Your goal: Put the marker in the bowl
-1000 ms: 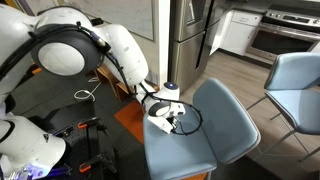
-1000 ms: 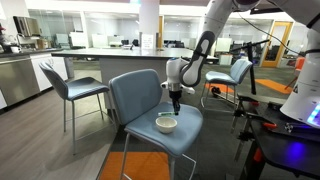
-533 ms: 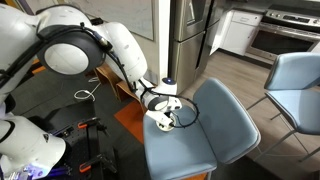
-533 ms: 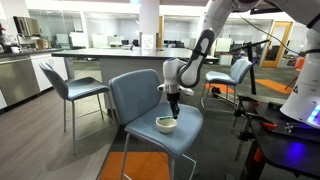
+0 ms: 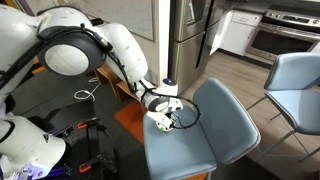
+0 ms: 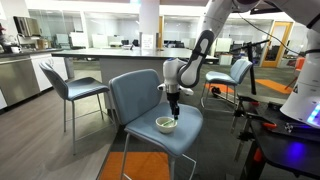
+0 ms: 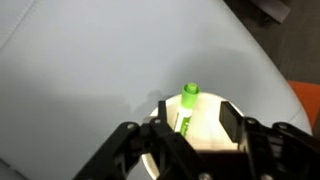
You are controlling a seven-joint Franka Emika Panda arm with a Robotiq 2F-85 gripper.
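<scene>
hand (image 6: 174,99) moved level in the last second over small round white bowl (image 6: 166,124) on blue chair surface (image 5: 200,135); fingers spread, thin green marker (image 7: 185,108) lying inside, lower centre of wrist view; placement judged complete

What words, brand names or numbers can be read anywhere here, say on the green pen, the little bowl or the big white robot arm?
No text can be read in any view.
The marker: any print on its barrel is too blurred to read.
The bowl: plain, no lettering shows.
The robot arm: white shells with no legible label or logo in both exterior views.
The kitchen and office backgrounds: too small to show any signs.
</scene>
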